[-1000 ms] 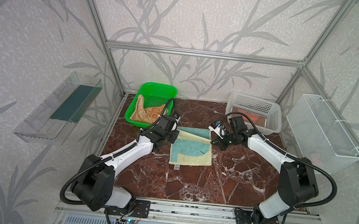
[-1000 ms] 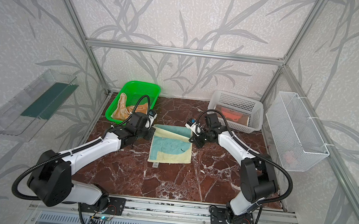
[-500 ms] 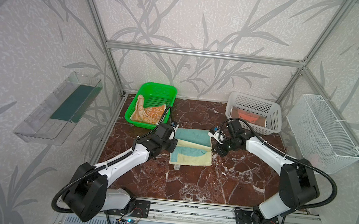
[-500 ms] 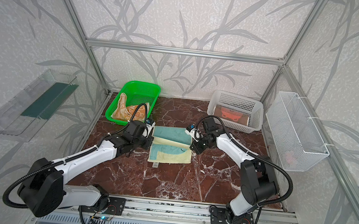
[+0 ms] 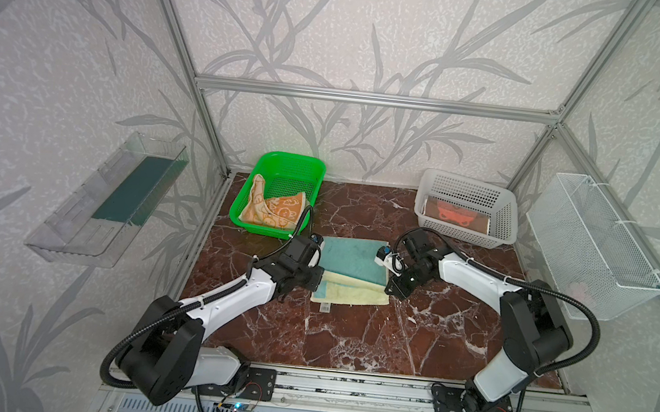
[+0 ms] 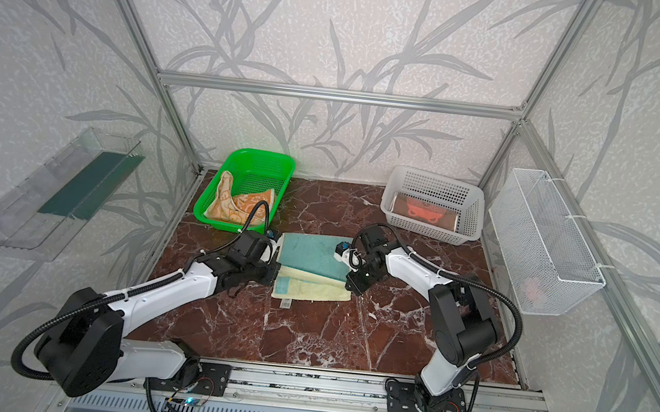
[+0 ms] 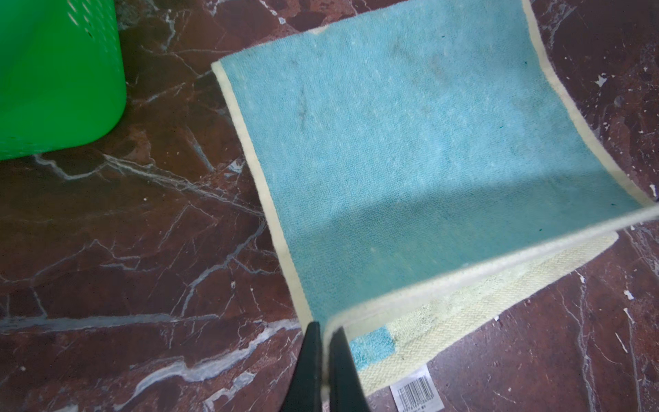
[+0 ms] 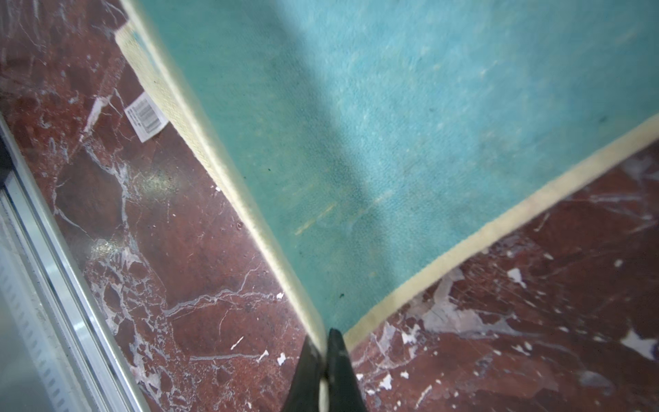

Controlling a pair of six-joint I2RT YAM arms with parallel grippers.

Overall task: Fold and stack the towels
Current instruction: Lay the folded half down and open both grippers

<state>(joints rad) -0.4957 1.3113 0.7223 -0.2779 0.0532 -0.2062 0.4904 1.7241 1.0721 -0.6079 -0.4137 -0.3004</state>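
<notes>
The counter (image 5: 348, 334) is a red-brown marble slab with white veining, enclosed by an aluminium frame (image 5: 373, 98) and walls (image 5: 380, 32) papered in pale grey with a darker leaf pattern. An aluminium rail (image 5: 342, 388) runs along the front edge and carries both arm bases. A clear plastic shelf (image 5: 107, 200) with a dark green strip is fixed to the left wall, and a white wire-mesh basket (image 5: 592, 243) hangs on the right wall. The green basket (image 5: 296, 176) stands in the back left corner and holds the crumpled orange-cream towel (image 5: 277, 212) printed with small faces. The white basket (image 5: 464, 187) stands in the back right corner and holds the salmon-orange towel (image 5: 454, 218), lying flat. The third towel (image 5: 352, 259), teal on one face with a pale yellow border and pale yellow on the other, lies midway between the left and right edges, nearer the back edge than the front. Its teal flap is turned over toward the front edge, leaving a pale yellow strip and a barcode label (image 5: 324, 307) exposed. The left end effector (image 7: 324, 331) is clamped on the flap's left corner, and the right end effector (image 8: 322, 339) is clamped on its right corner, both low over the counter.
</notes>
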